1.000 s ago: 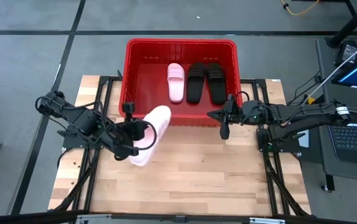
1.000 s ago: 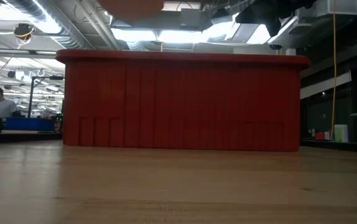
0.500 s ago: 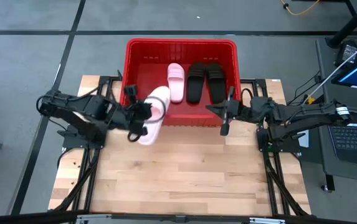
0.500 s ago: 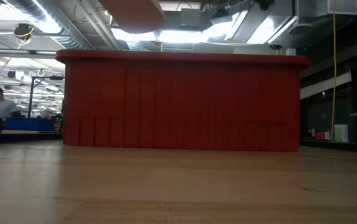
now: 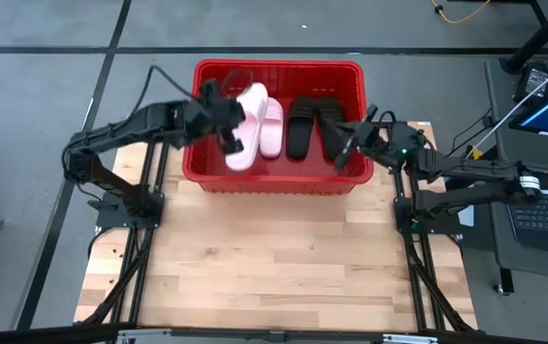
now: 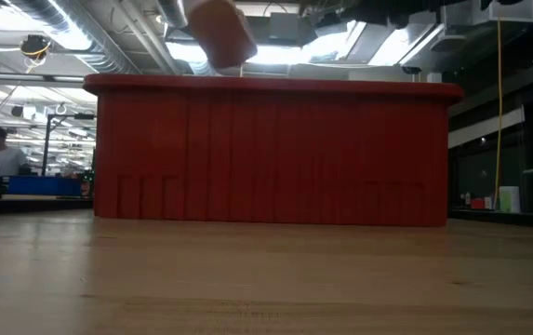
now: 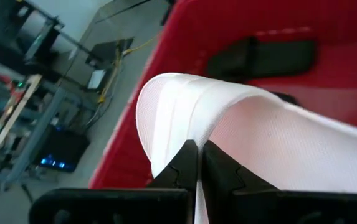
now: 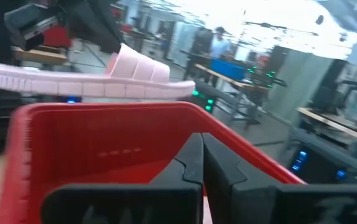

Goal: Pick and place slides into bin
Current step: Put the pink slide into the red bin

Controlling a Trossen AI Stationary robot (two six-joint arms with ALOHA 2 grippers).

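Observation:
A pale pink slide [image 5: 247, 129] hangs over the left part of the red bin [image 5: 274, 65], with my left gripper [image 5: 228, 134] shut on it. Inside the bin, on its floor, lie another pink slide [image 5: 272, 124] and two black slides [image 5: 301, 124] [image 5: 331, 122], side by side. In the low view one end of the held slide [image 6: 221, 33] shows above the bin's rim. My right gripper [image 5: 344, 153] is shut and holds nothing; it hovers over the bin's near right corner. The right wrist view shows the held slide [image 8: 91, 79] roughly level above the bin. My left gripper pinches the pink slide's wide strap at its edge [image 7: 184, 134] between its two fingers [image 7: 218, 168]. The fingers come from the table's left, slanting down. The slide is lifted clear above the bin, about level, sole down.
The bin stands at the table's far edge and its near wall [image 6: 275, 154] rises high in the low view. In front of it is bare wooden table top [image 5: 274, 258]. A desk with a laptop [image 5: 541, 205] stands to the right of the table.
My left gripper has swung with the pink slide from over the table in front of the bin toward the far edge. It has crossed the near rim and now stands above the bin's left part, and the slide has turned with it. My right gripper has moved toward the far edge, rolled, and stayed shut.

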